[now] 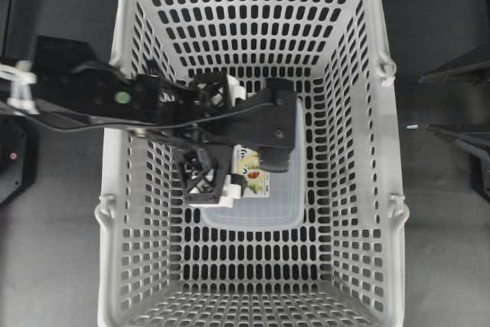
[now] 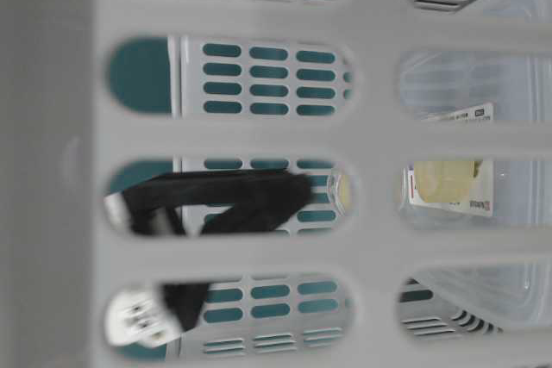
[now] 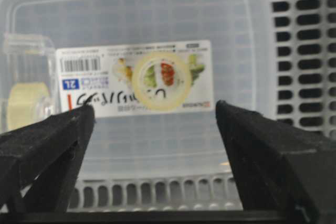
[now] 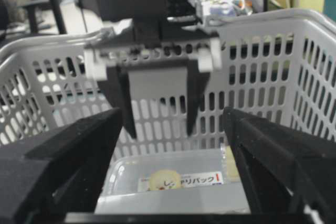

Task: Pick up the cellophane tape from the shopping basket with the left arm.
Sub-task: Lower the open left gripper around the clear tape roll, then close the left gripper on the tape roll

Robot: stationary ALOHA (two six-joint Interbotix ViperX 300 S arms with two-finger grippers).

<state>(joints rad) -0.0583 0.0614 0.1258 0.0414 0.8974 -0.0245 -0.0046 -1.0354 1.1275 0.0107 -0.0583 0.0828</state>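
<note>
The shopping basket [image 1: 383, 189] fills the overhead view. On its floor lies a large flat clear box [image 3: 157, 140] with a white label and a yellowish ring. The cellophane tape [image 3: 26, 95], a small clear case with a pale roll inside, sits at the box's left end in the left wrist view. It also shows in the table-level view [image 2: 444, 180]. My left gripper [image 3: 152, 109] is open and empty above the box, with its left fingertip near the tape. It also shows from above [image 1: 222, 139] and in the right wrist view [image 4: 158, 132]. My right gripper [image 4: 172, 111] is open and empty, looking in over the basket's rim.
The basket's slotted walls [image 4: 273, 72] stand close around my left gripper. The right arm's dark parts [image 1: 463, 143] sit outside the basket at the right edge of the overhead view. The dark table [image 1: 53, 250] surrounds the basket.
</note>
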